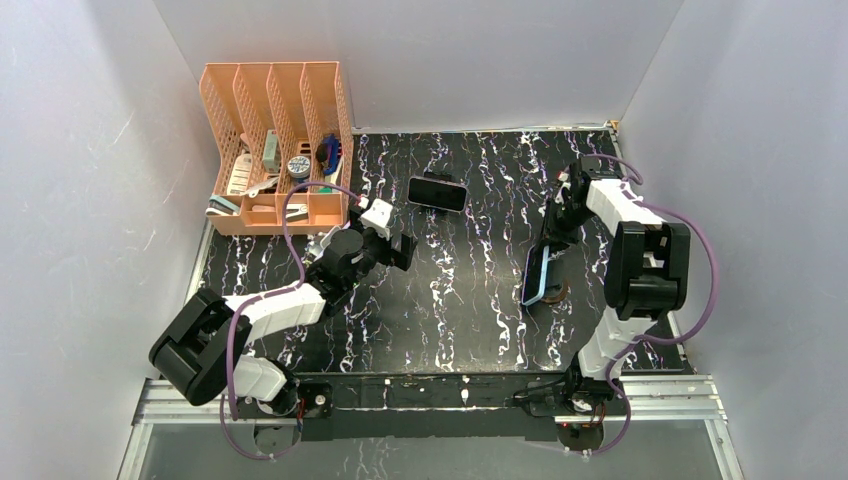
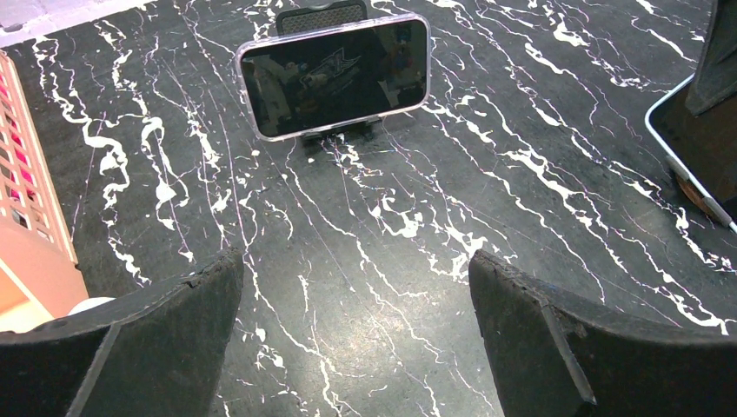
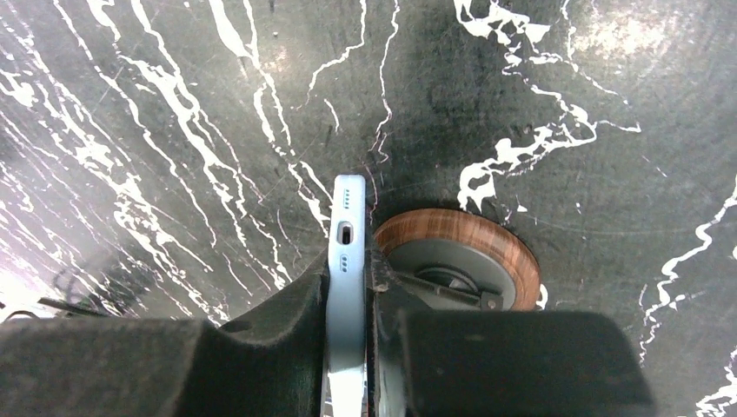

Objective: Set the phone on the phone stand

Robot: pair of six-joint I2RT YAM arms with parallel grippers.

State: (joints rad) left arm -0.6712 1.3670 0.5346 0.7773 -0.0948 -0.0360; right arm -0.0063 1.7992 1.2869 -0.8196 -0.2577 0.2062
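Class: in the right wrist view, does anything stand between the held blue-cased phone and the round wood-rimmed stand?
Nothing separate visible does. The right gripper clamps the phone edge-on right beside the wood-rimmed stand; only the gripper's own finger sits on the stand's side.

Phone: the light-blue phone (image 1: 537,275), slim, was held on edge, its port end (image 3: 345,233) pointing up.
Hold: it sat pinched between the fingers of the right gripper (image 3: 352,300).
Stand: the round stand (image 3: 461,230), wood-grain rim around a grey centre, lay flat on the black marbled table (image 1: 460,300), right of centre.
Relation: the phone's lower end hung just beside the stand's rim; contact could not be told.
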